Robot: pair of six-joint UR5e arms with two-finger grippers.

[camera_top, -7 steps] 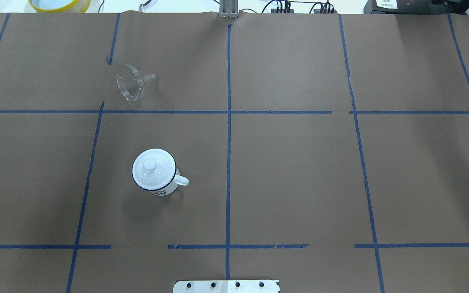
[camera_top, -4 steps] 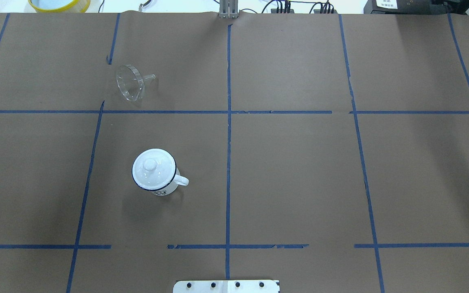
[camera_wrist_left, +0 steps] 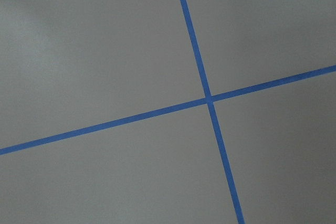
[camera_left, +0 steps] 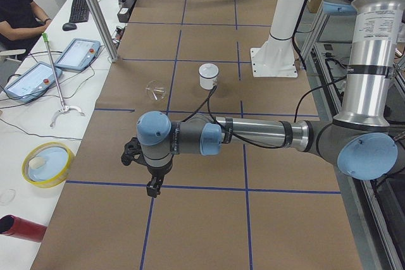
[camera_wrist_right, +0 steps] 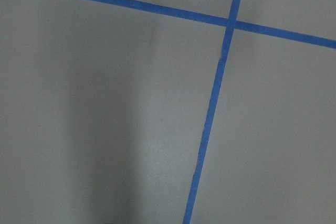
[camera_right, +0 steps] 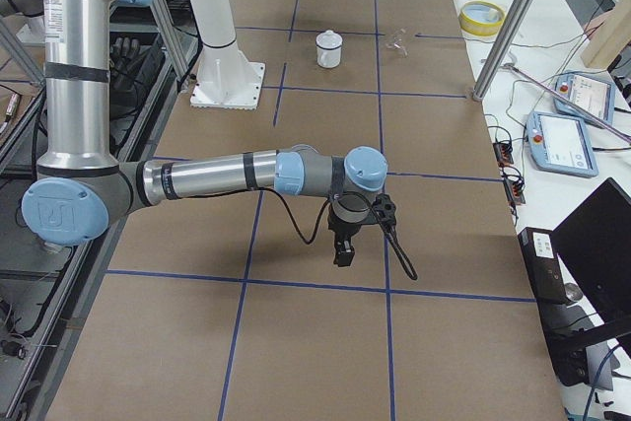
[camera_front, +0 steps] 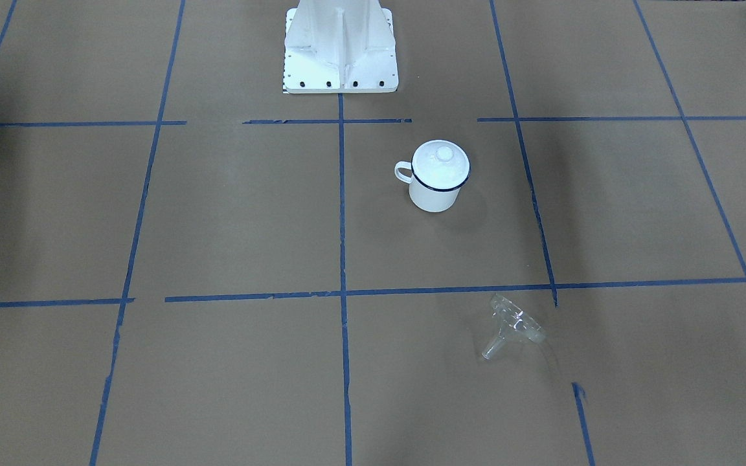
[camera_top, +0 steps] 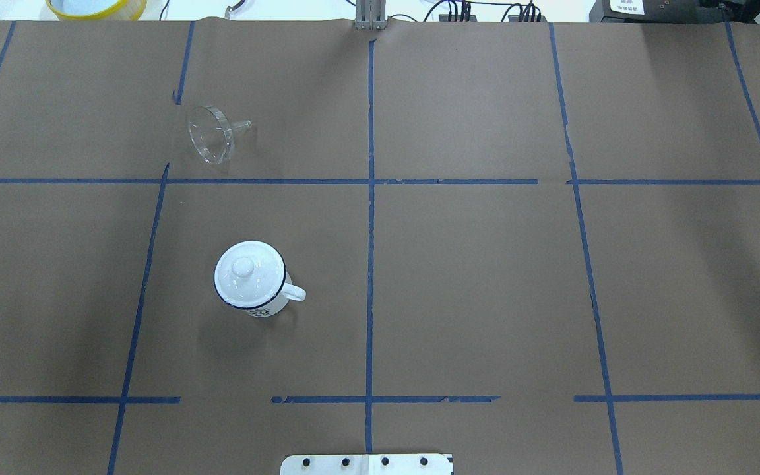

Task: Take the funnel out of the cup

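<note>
The clear funnel (camera_top: 210, 135) lies on its side on the brown paper, spout pointing right, apart from the cup; it also shows in the front view (camera_front: 514, 329). The white cup (camera_top: 266, 305) with a dark blue rim stands upright nearer the robot, handle to the right, with a round white lid (camera_top: 246, 272) with a knob on top. It shows in the front view too (camera_front: 434, 196). My left gripper (camera_left: 152, 188) and right gripper (camera_right: 341, 255) hang over bare paper, far from both, seen only in the side views. I cannot tell whether they are open or shut.
The robot's white base (camera_front: 339, 45) stands at the table's near edge. A yellow-rimmed dish (camera_left: 47, 164) and a red can (camera_left: 19, 227) lie off the paper at the far side. A metal post (camera_left: 95, 11), tablets and a seated operator (camera_left: 19, 4) are there too.
</note>
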